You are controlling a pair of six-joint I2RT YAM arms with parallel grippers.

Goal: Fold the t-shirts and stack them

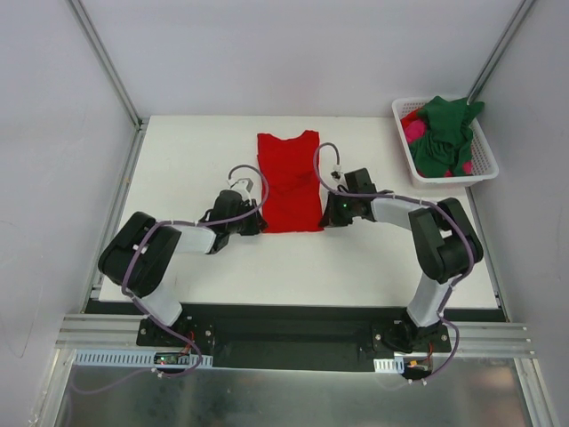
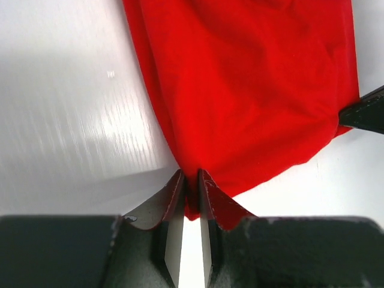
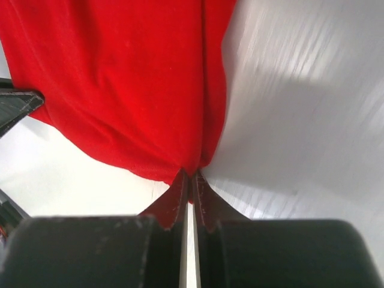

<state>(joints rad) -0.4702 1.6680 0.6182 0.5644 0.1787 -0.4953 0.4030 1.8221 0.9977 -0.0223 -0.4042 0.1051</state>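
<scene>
Four t-shirts, one basket (image 1: 453, 178), two arms, one table (image 1: 356, 267).
Two red t-shirts (image 1: 288, 182), one green t-shirt (image 1: 444, 138), one pink t-shirt (image 1: 413, 132); one left arm (image 1: 178, 238), one right arm (image 1: 418, 218).

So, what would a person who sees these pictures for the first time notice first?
The red t-shirt, a long narrow strip in the middle of the white table, stands out most. The left gripper and the right gripper each pinch one of its near corners. In the far right corner, a white basket holds a dark green t-shirt, a red t-shirt and a pink t-shirt, bunched together.
</scene>
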